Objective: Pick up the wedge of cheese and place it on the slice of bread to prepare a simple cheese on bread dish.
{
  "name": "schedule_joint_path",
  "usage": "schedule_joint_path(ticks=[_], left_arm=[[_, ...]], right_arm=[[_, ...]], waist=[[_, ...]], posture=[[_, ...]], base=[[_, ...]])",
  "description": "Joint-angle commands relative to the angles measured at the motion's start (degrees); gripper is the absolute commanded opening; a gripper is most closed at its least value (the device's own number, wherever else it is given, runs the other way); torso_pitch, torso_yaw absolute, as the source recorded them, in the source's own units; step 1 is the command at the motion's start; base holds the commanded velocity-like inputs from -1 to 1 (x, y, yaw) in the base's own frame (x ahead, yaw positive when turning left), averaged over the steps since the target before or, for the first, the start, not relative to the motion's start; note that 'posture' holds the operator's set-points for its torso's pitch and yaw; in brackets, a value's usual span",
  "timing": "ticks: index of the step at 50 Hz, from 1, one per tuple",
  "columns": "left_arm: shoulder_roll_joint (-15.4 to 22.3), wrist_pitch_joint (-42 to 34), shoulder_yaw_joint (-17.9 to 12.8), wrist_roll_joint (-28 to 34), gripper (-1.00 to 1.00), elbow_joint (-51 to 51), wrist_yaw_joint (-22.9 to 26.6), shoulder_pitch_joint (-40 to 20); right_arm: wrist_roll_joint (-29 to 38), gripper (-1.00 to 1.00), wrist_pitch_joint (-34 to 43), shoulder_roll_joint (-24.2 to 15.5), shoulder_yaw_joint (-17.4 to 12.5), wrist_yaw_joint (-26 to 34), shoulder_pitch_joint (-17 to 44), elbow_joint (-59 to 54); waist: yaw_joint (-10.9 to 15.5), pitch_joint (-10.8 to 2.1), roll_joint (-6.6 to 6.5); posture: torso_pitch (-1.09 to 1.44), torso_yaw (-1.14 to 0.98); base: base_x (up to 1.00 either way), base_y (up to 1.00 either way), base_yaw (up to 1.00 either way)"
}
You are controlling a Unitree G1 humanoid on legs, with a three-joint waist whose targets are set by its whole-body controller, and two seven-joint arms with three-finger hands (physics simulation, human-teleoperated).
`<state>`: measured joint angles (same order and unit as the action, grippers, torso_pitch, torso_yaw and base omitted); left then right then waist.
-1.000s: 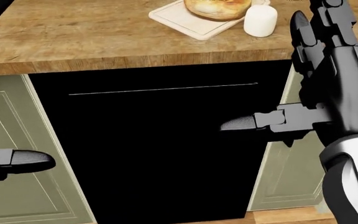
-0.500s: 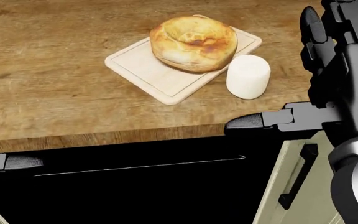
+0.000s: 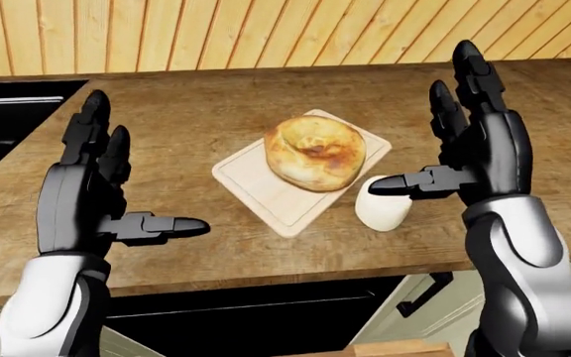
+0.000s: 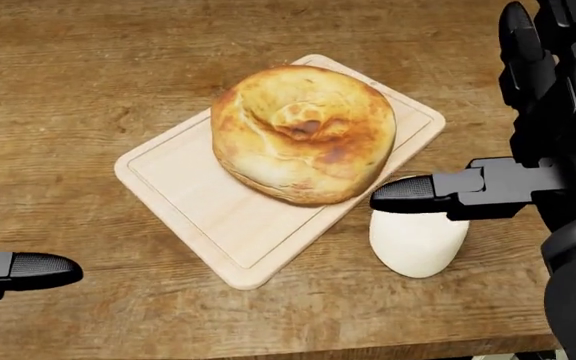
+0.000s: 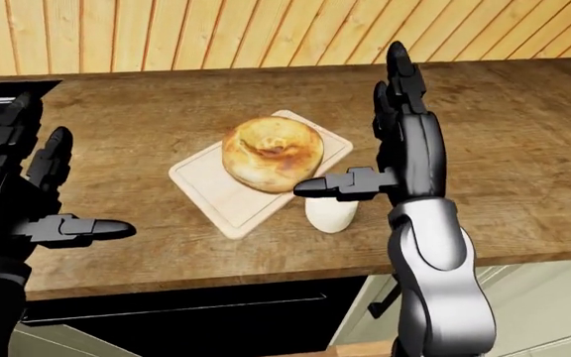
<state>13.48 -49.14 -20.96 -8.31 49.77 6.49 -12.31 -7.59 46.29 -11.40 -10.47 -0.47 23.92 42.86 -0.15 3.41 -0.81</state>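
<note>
**Nothing picked up yet: both hands empty above the counter**

Nearest the robot, at the bottom of the eye views, a dark appliance front and pale cabinet doors sit under the counter's edge (image 3: 266, 271). That edge runs close below both raised hands.

The left hand (image 3: 92, 193) hovers over bare wood at the left, fingers spread apart and thumb pointing inward, holding nothing. The right hand (image 3: 474, 152) is likewise spread wide and empty, its thumb reaching out above the small white object (image 4: 418, 240) that stands on the wood, touching or just beside the cutting board's (image 4: 198, 202) right corner. This white piece looks like a rounded cylinder rather than a wedge, but it is the only candidate for the cheese; I judge it to be the thing to grasp. It is untouched.

The bread (image 4: 303, 133), a round golden loaf rather than a flat slice, rests on the pale cutting board near its upper end. So the grasp, the lift and the placing all remain.

Room is good: open wood lies all round the board. Farther off, a dark recess (image 3: 13, 119) cuts into the counter at the left, and a wood-plank wall (image 3: 266, 33) closes the far side.
</note>
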Motion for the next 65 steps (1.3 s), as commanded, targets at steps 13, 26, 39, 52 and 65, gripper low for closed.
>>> schedule_joint_path(ticks=[13,26,39,52,65], left_arm=[[0.30,3.42,0.08,1.21,1.00,-0.16,-0.38,-0.96],[-0.01,3.84,0.66,1.81,1.00,-0.61,0.23,-0.73],[-0.27,4.96,1.63,2.88,1.00,-2.03,0.39,-1.04],[-0.75,6.10,2.00,3.63,1.00,-2.67,0.75,-0.48],[-0.72,5.66,2.14,4.16,1.00,-2.26,1.08,-0.57]], right_arm=[[0.57,1.00,10.68,-4.70,-5.14,1.88,1.11,13.68],[-5.10,1.00,18.06,-16.82,-8.76,3.90,-0.88,17.13],[-6.99,1.00,12.94,-23.20,-3.43,-0.15,-9.90,17.13],[29.71,1.00,9.40,-7.17,3.29,28.07,-11.24,17.13],[43.41,1.00,4.47,-0.61,5.77,37.95,-5.09,10.69]], waist=[[0.62,-3.00,0.93],[0.71,-2.21,1.47],[0.72,-1.75,1.99],[0.37,-1.97,1.50],[0.08,-2.55,0.31]], posture=[[0.00,0.00],[0.00,0.00],[0.00,0.00],[0.00,0.00],[0.00,0.00]], base=[[0.00,0.00,0.00],[0.00,0.00,0.00],[0.00,0.00,0.00],[0.00,0.00,0.00],[0.00,0.00,0.00]])
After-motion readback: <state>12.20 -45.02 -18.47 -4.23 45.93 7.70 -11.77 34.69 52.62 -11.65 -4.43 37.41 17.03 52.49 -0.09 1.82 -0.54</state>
